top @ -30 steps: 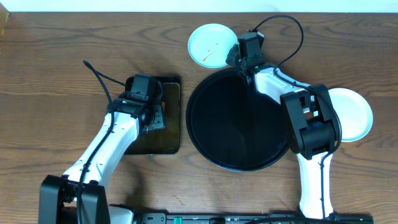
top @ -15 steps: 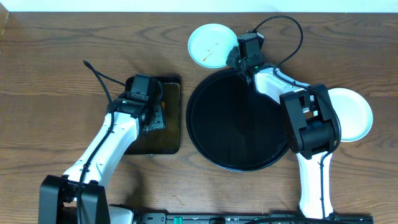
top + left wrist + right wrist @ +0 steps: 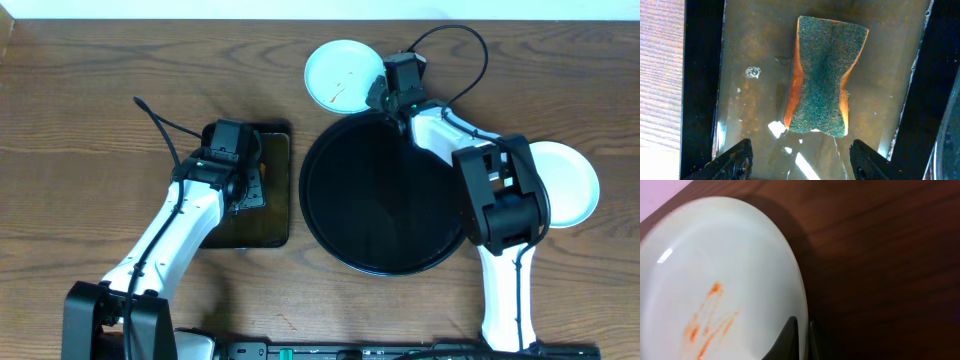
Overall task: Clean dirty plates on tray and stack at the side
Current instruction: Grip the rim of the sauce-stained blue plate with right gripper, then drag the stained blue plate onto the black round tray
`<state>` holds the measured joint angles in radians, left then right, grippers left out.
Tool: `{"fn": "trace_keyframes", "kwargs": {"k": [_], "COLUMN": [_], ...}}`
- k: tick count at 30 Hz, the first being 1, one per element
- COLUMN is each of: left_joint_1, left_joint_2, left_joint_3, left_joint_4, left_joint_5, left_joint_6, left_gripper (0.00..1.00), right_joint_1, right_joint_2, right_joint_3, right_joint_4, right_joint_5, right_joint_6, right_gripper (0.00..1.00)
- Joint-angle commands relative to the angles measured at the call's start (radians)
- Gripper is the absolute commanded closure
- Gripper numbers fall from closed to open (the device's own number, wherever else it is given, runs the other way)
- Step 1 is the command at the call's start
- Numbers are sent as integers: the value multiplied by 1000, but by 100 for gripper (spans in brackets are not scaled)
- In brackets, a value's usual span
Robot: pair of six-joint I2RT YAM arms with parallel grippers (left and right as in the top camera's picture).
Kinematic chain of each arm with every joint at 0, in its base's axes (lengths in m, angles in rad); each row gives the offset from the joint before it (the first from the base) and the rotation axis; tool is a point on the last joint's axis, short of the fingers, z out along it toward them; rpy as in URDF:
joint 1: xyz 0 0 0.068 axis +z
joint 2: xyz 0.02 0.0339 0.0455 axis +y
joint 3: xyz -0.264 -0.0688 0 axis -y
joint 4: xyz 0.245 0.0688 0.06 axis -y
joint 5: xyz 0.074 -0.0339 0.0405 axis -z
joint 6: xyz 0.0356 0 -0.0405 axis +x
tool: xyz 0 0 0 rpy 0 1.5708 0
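A pale mint-white plate (image 3: 340,72) with orange sauce smears lies on the wooden table just beyond the round black tray (image 3: 385,195). My right gripper (image 3: 378,92) is shut on this plate's right rim; the right wrist view shows one finger on the plate (image 3: 715,280) and the other outside its rim (image 3: 803,340). A stack of pale plates (image 3: 566,182) sits right of the tray, partly behind my right arm. My left gripper (image 3: 800,157) is open over a green and orange sponge (image 3: 822,77), apart from it.
The sponge lies in brownish water in a small rectangular black tray (image 3: 262,200), left of the round tray. Bare wooden tabletop (image 3: 80,130) spreads to the left. A cable loops above my right wrist (image 3: 450,45).
The smeared plate and my right gripper have shifted very slightly to the right. The left arm has not moved.
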<state>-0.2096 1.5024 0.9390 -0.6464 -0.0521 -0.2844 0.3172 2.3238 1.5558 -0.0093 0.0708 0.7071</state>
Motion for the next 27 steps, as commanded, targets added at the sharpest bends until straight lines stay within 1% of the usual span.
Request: {"fn": "trace_keyframes", "kwargs": {"k": [1, 4, 7, 12, 15, 19, 24, 27], "left_joint_1": [4, 4, 4, 4, 3, 3, 4, 4], "left_joint_2": [-3, -3, -3, -3, -3, -3, -3, -3], "left_joint_3": [0, 0, 0, 0, 0, 0, 0, 0], "left_joint_4": [-1, -1, 0, 0, 0, 0, 0, 2], "left_joint_5": [-8, -8, -8, -8, -8, -8, -8, -8], "left_joint_6": [-3, -3, -3, -3, -3, -3, -3, -3], "left_gripper": [37, 37, 37, 37, 37, 37, 37, 37], "right_joint_1": [-52, -93, -147, -189, -227, -295, -360, -388], "right_joint_2": [10, -8, -27, -70, -122, -178, -237, -288], "right_joint_3": [0, 0, 0, 0, 0, 0, 0, 0], "right_joint_4": [-41, -66, -118, -189, -267, -402, -544, -621], "right_joint_5": [11, 11, 11, 5, -1, -71, -109, -185], "right_joint_6": [-18, -35, -36, -117, -129, -131, -185, -269], "right_gripper": [96, 98, 99, 99, 99, 99, 99, 99]}}
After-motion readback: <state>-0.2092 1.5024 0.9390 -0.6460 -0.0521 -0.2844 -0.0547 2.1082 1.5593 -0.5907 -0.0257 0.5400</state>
